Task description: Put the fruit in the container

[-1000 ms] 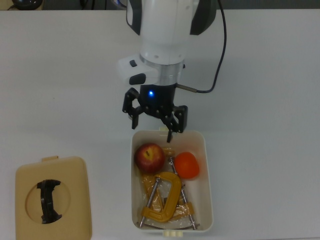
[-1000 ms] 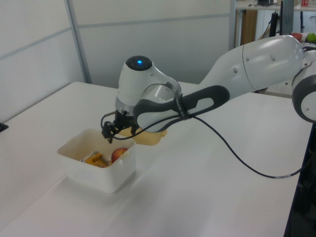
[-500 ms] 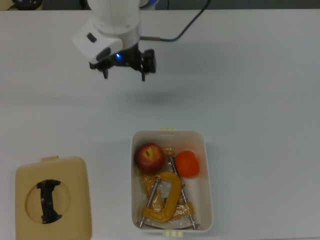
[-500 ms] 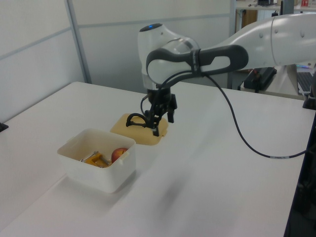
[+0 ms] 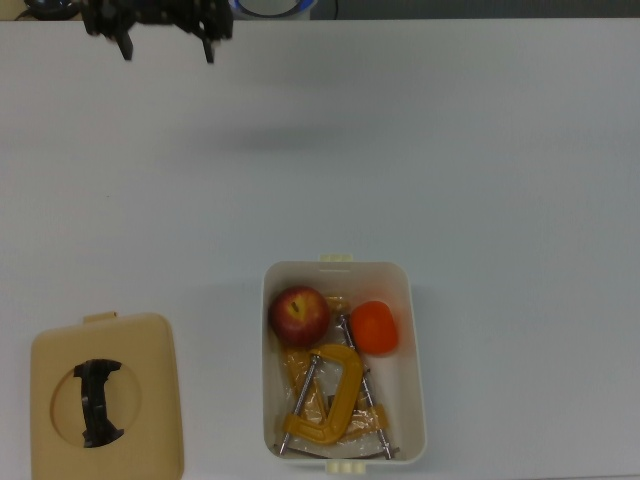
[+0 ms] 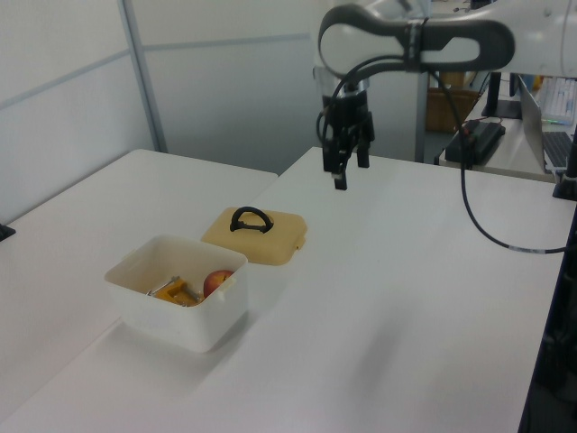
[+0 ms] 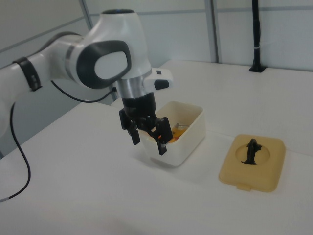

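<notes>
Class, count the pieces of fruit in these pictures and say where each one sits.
2. The red apple and the orange tangerine both lie inside the white container, side by side; the yellow clamp may hide more beneath it.

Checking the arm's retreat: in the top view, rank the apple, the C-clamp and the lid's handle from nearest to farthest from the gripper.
From the gripper, at the top view's top left:
1. Apple, in the tub's upper left.
2. Lid's handle, bottom left.
3. C-clamp, lower in the tub.
</notes>
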